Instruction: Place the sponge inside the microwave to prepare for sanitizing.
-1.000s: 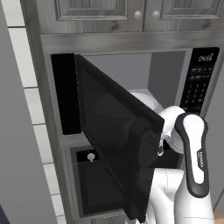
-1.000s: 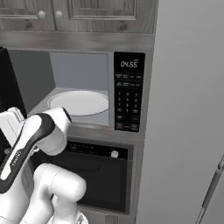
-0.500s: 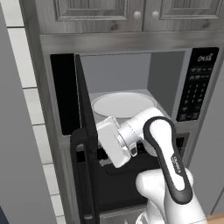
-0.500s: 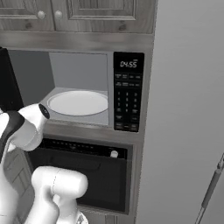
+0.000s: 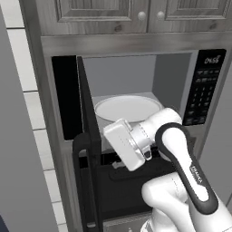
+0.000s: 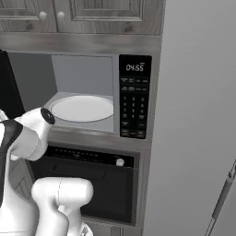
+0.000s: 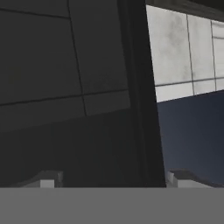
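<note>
The microwave [image 5: 136, 90] is standing open and bare, with the arm working at its door.

On the left, the dark door [image 5: 88, 136] is swinging out almost edge-on toward the left base camera, and the white hand [image 5: 124, 144] is sitting just beside its inner face, below the cavity's front lip. In the hand view two pale finger tips, one at [image 7: 48, 178], are sitting well apart with the door's dark edge running between them, nothing clamped. Further right, the pale turntable [image 6: 82, 108] is lying bare in the grey cavity, and the keypad panel [image 6: 134, 97] is reading 04:55. The step in hand looks like finishing the door opening; next the arm would need to back off and go fetch the sponge, which I cannot place from here. The oven [image 6: 92, 184] below is partly hidden behind the robot.
</note>
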